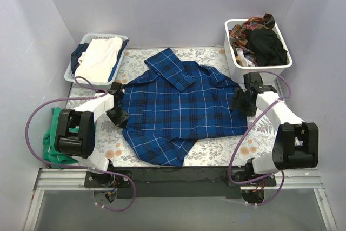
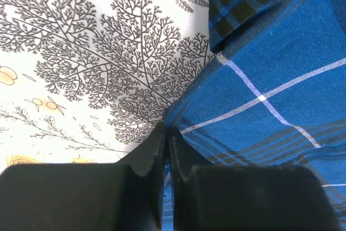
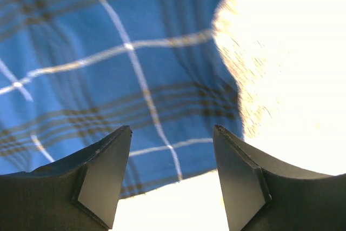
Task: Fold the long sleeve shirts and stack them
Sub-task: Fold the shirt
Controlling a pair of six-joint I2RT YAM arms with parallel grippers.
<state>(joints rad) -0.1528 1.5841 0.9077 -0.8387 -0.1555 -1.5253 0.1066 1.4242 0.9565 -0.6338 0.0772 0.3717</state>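
A dark blue plaid long sleeve shirt [image 1: 181, 106] lies spread on the floral table cloth [image 1: 135, 66] in the middle. My left gripper [image 1: 120, 116] is at its left edge, shut on the shirt's edge [image 2: 178, 120]; cloth shows pinched between the fingers [image 2: 154, 155]. My right gripper [image 1: 239, 106] is open at the shirt's right edge, just above the cloth [image 3: 135, 79], holding nothing; its fingertips [image 3: 116, 150] straddle the shirt's corner.
A white basket [image 1: 75, 66] with folded white and blue clothes stands at the back left. A white bin [image 1: 238, 60] of mixed dark garments stands at the back right. A green cloth [image 1: 54, 133] lies by the left arm's base.
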